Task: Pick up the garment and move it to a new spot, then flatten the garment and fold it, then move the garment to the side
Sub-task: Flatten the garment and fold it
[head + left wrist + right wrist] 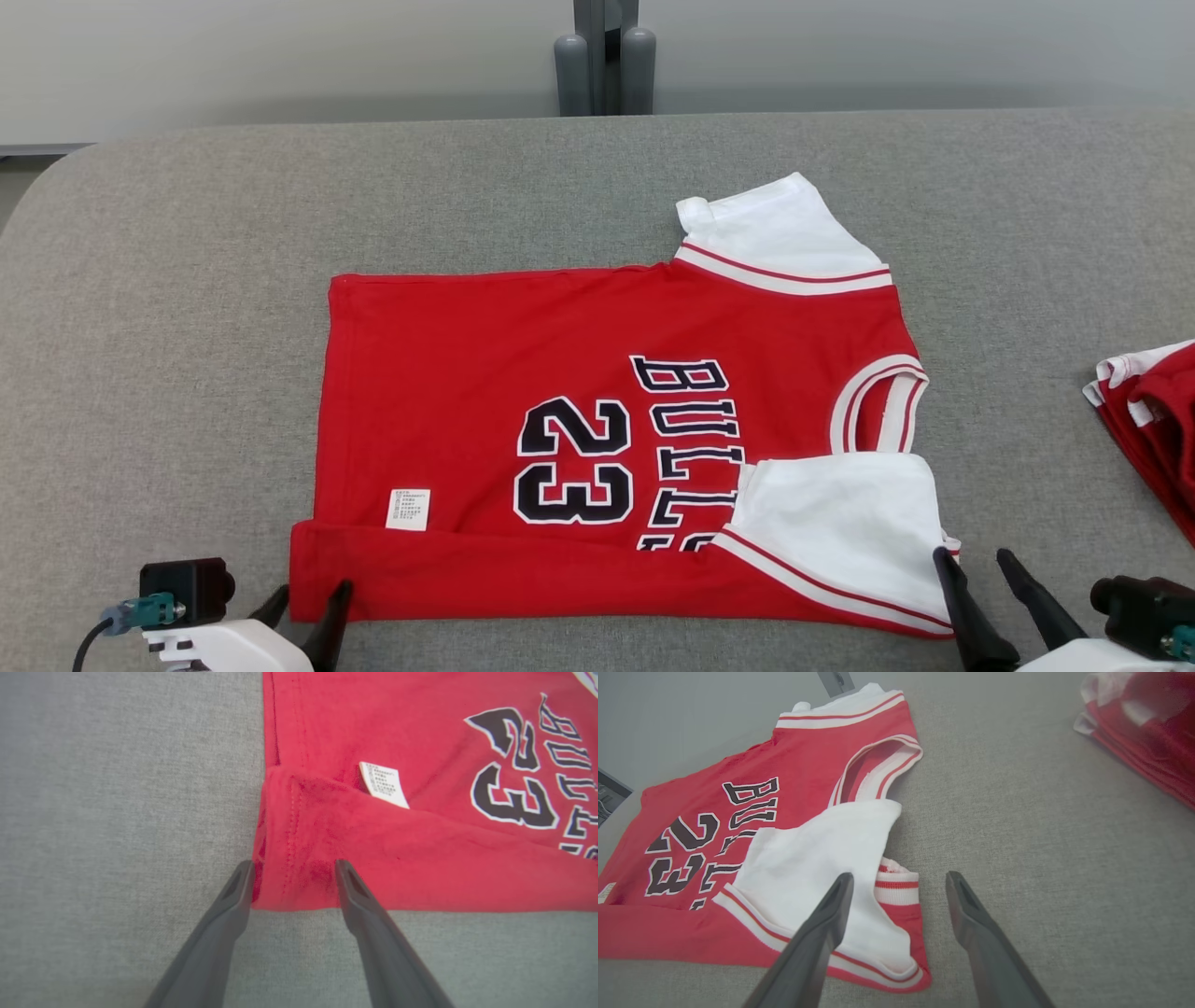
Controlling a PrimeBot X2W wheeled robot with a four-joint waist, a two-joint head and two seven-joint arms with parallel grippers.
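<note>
Just inside left tool [293, 864], garment [397, 858] corner.

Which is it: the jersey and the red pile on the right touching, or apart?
Apart. The head view shows a bare strip of surface between the jersey and the pile.

A: Entry one, left end effector [313, 590]?
B: Two long dark grey fingers [373, 933], tapering to narrow tips, each with a shallow slot recessed on the inner face. White moulded wrist shell [233, 649]. Black boxy module [187, 586] above it. Teal connector [149, 611] with a dark cable [89, 644].
A: Entry two, right end effector [971, 553]?
B: Same pattern: dark tapered fingers, pale right shell [1092, 658], black right module [1144, 607], teal right connector [1184, 639] at its side.
</note>
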